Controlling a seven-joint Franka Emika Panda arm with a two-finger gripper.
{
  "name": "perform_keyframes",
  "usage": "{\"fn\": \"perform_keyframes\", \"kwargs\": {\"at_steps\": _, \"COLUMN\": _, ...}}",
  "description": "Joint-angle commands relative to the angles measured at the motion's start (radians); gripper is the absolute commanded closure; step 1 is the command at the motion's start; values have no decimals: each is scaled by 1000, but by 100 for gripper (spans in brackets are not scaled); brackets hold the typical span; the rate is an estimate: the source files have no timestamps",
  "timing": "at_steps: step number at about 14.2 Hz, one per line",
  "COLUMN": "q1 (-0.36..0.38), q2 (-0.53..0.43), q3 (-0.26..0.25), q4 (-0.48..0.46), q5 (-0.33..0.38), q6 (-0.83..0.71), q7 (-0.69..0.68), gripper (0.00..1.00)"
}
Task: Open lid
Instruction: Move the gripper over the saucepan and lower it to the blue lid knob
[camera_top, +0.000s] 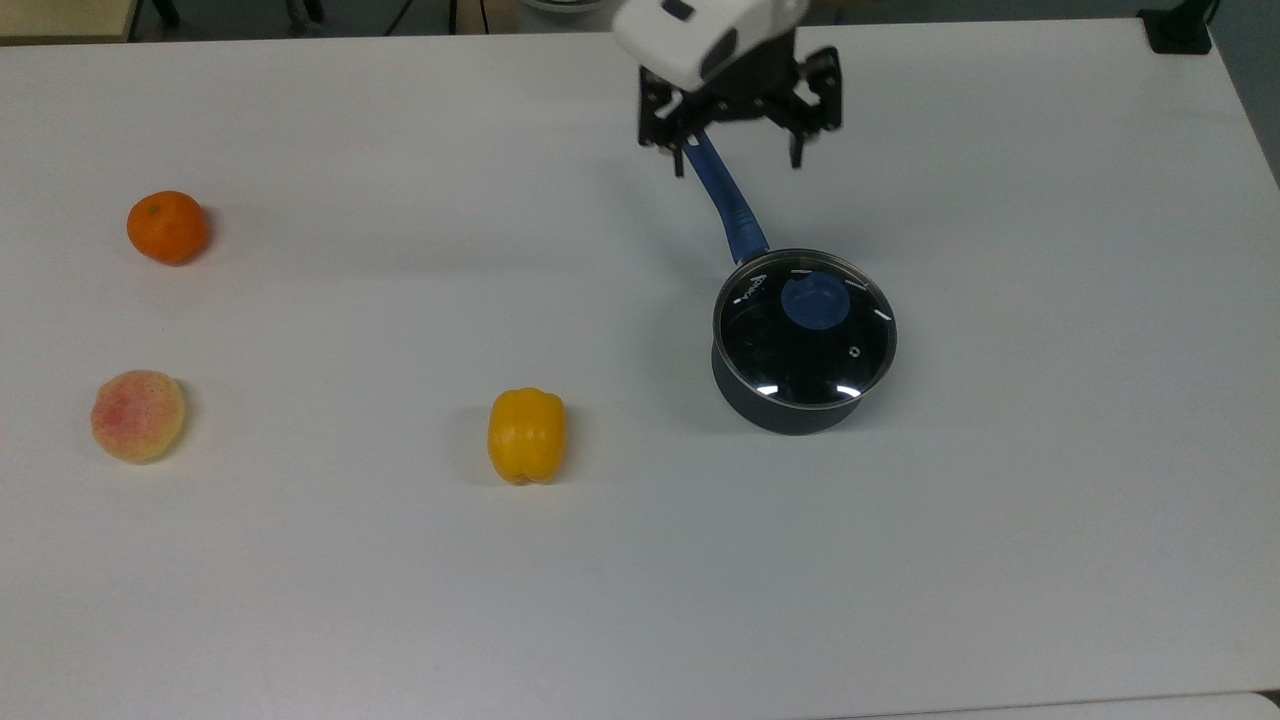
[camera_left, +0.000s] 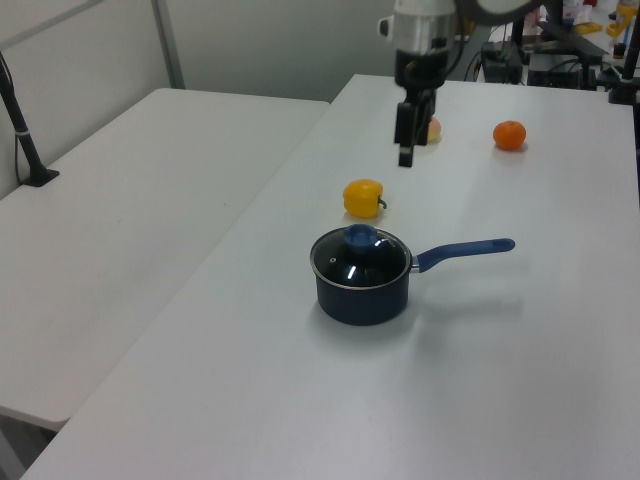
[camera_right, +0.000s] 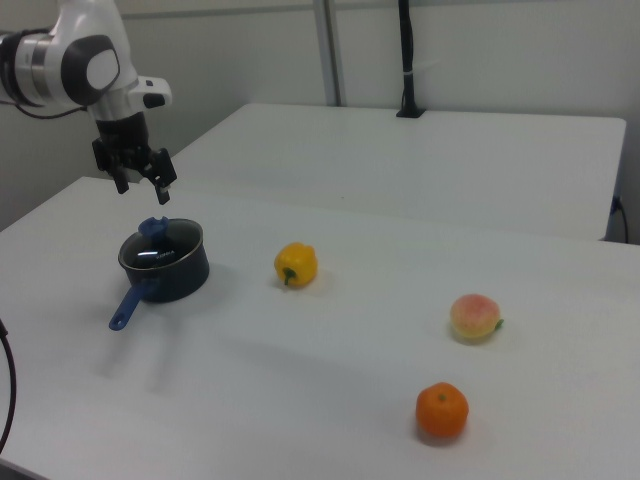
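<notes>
lid (camera_top: 804, 330) on pan (camera_top: 785, 405), pepper (camera_top: 526, 435) top view's left
</notes>
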Motion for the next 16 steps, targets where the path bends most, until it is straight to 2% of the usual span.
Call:
{"fn": "perform_keyframes", "kwargs": {"at_steps": 1, "q1": 57, "q2": 74, "q3": -4, "q4": 40, "q5": -41, "q6": 71, "q7": 67, "gripper": 0}}
{"fn": "perform_keyframes", "kwargs": {"at_steps": 6, "q1": 75, "q2": 141, "q3": -4, "q4": 34, "q5": -52, "q6": 218, "q7": 67, "gripper": 0}}
{"fn": "perform_keyframes", "kwargs": {"at_steps": 8, "q1": 87, "q2": 150, "q3": -2, "q4": 14, "q5": -79, "q6": 272, "q7": 65, "gripper": 0}}
{"fn": "perform_keyframes", "kwargs": {"at_steps": 14, "q1": 117, "q2": 203, "q3": -1, "q4": 11, "q5": -156, "q6": 304, "q7": 68, "gripper": 0}}
{"fn": "perform_keyframes", "kwargs": {"at_steps": 16, "q1": 117, "q2": 218, "q3": 4, "q4": 11, "q5": -160, "q6": 316, "q7": 70, "gripper": 0}}
